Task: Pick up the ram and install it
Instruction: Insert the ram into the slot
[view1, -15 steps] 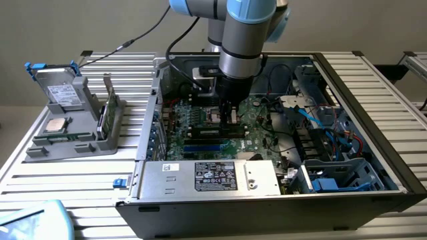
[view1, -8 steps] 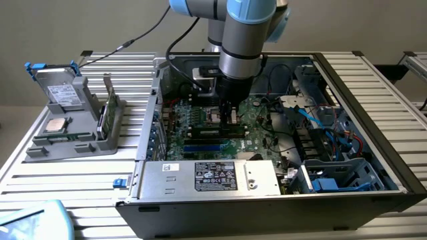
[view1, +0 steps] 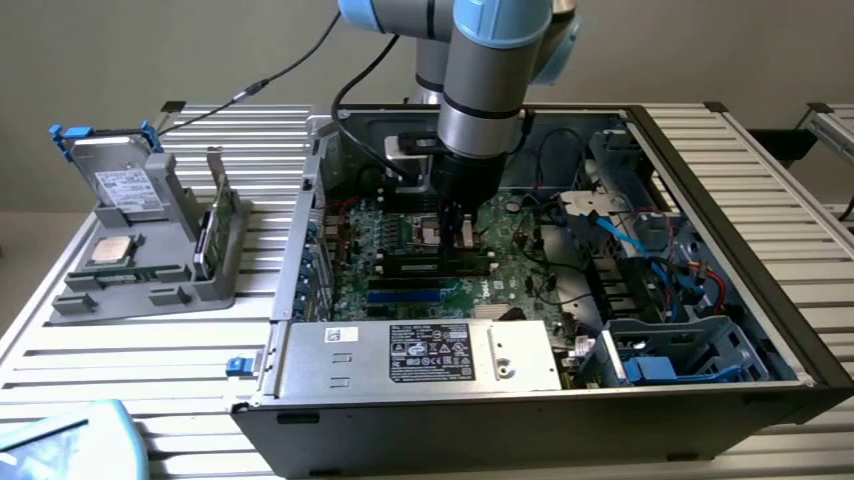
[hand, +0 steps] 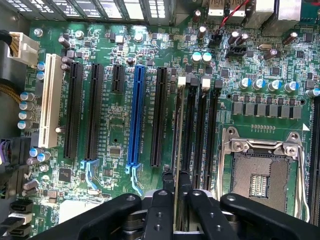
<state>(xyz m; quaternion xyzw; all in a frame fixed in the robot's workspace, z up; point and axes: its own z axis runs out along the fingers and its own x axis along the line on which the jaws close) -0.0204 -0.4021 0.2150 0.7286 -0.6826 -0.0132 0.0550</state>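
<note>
Now the pincer (hand: 176, 192), barely parted, straddles the ram (hand: 178, 135) standing in its motherboard (hand: 115, 150) slot; unlatched, it could tilt out.

Arm (view1: 487, 60) coming straight down from above, forearm near vertical, blue joint caps up top, cable trailing off the upper joint toward the exterior view's left. Wrist pointing down, gripper (view1: 458, 232) low and aimed at the surface below. In the wrist view, black fingers (hand: 161, 210) parallel with a narrow gap between them, a thin edge-on strip sitting in that gap. Cannot tell whether clamped or released.
</note>
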